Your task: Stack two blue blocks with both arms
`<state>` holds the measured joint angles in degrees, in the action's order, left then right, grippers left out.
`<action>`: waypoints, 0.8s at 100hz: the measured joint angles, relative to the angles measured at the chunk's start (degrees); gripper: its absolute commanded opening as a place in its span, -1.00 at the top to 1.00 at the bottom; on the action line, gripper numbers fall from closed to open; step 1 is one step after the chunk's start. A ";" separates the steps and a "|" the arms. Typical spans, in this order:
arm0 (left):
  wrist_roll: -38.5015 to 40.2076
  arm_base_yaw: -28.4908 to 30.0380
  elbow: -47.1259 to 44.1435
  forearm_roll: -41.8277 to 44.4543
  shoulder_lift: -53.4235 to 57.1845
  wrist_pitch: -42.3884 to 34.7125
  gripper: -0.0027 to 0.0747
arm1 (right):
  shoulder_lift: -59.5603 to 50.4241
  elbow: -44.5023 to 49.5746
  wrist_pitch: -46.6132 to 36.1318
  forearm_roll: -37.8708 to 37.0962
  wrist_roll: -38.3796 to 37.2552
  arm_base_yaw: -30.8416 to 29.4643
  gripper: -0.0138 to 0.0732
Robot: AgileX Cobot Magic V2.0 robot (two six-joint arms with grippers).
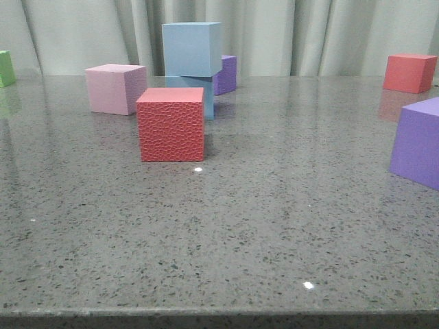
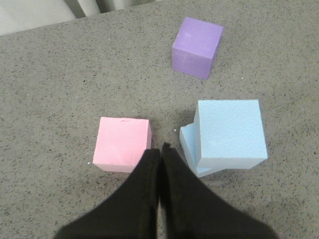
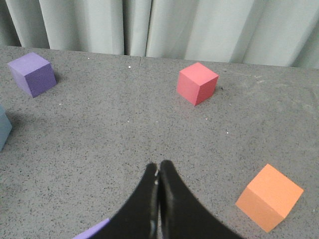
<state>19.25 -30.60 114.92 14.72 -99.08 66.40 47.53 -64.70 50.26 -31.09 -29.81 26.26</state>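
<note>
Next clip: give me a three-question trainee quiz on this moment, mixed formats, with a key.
1. True or false: the upper blue block sits squarely aligned on the lower blue block.
2. Multiple choice: in the front view, which cube partly hides the stack? A) pink cube B) textured red cube C) green cube
3. Fill in: the left gripper and right gripper are both ____ and hold nothing.

Key:
1. False; it sits twisted and offset, so the lower block's corner shows.
2. B
3. shut
</note>
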 measured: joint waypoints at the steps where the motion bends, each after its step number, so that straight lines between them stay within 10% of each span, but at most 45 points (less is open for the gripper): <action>1: 0.00 0.00 -0.64 -0.02 0.45 -0.15 0.98 | -0.11 0.01 0.00 0.00 -0.15 0.00 0.83; 80: -0.13 0.00 -40.14 0.58 29.70 -20.61 0.98 | -11.97 8.73 -4.84 -0.67 -3.16 0.00 0.83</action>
<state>19.13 -30.60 74.78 15.30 -69.39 45.79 35.56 -55.97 45.42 -31.76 -32.97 26.26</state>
